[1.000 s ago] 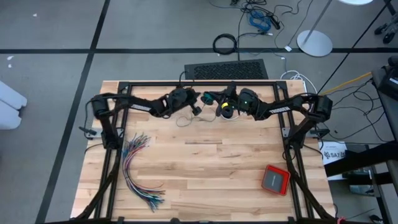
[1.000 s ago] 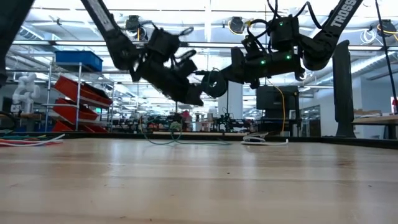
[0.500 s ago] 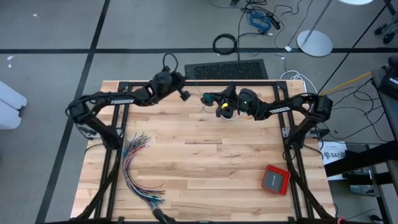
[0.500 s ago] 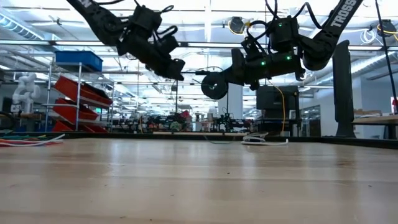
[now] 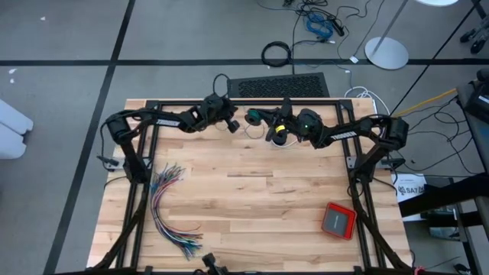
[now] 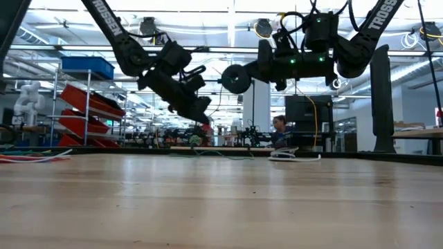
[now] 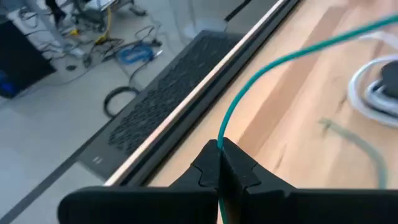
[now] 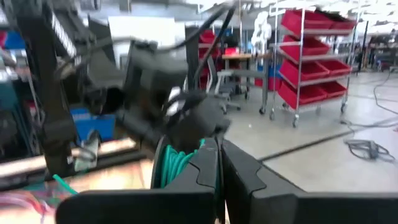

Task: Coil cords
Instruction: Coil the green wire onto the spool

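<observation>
The teal-green cord (image 7: 292, 56) runs slack through the air between my two grippers, above the table's far edge. My left gripper (image 5: 231, 122) is shut on it; it also shows in the low view (image 6: 201, 114). My right gripper (image 5: 257, 119) is shut by a bunch of teal loops (image 8: 176, 163), high above the table in the low view (image 6: 235, 78). The two grippers stand close together. A white cord end (image 7: 373, 87) lies looped on the table under them. The black cord shows as a loop above my left gripper in the high view. My left gripper pinches a single strand of the teal cord (image 7: 219, 142) between its two fingertips. From there the strand rises in a slack curve, clear of the table. My right gripper has the teal loops (image 8: 180, 160) at its shut fingers. The fingers hide the place of contact. The loops hang clear of the table.
A fanned bundle of many-coloured wires (image 5: 170, 206) lies at the table's left. A red and grey box (image 5: 338, 220) sits at the near right. A dark grille mat (image 5: 279, 85) lies beyond the far edge. The middle of the wooden table (image 5: 252, 206) is bare.
My left gripper swung up and toward the table's far left corner, drawing the teal cord away from my right gripper. It then came back down close beside my right gripper. My right gripper has risen a little with the loops.
</observation>
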Robot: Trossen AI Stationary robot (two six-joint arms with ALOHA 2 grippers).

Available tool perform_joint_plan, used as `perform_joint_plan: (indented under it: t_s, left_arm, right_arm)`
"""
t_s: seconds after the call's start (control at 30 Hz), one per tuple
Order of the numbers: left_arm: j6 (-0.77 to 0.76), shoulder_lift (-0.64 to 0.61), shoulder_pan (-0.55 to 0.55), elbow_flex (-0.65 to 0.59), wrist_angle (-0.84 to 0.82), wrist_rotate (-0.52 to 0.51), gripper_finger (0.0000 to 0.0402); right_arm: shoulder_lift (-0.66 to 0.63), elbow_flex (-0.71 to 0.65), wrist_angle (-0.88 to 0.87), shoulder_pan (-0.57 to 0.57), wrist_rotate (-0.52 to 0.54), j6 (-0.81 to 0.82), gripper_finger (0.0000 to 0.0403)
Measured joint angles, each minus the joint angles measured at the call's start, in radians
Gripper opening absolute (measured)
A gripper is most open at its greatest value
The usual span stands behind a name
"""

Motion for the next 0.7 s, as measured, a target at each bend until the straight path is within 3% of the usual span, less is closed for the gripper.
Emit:
perform_joint_plan:
  t_s: [0.3,0.5,0.7]
  left_arm:
    - [-0.024,0.076,-0.072,0.105,0.065,0.015,0.0000]
    - [-0.069,0.114,-0.117,0.156,0.072,0.002,0.0000]
    - [-0.100,0.113,-0.159,0.157,0.114,-0.003,0.0000]
  right_arm:
    - [0.000,0.000,0.137,-0.020,0.002,0.082,0.0000]
    - [0.000,0.000,0.227,-0.022,0.140,0.056,0.0000]
    - [0.000,0.004,0.242,-0.023,0.214,-0.030,0.0000]
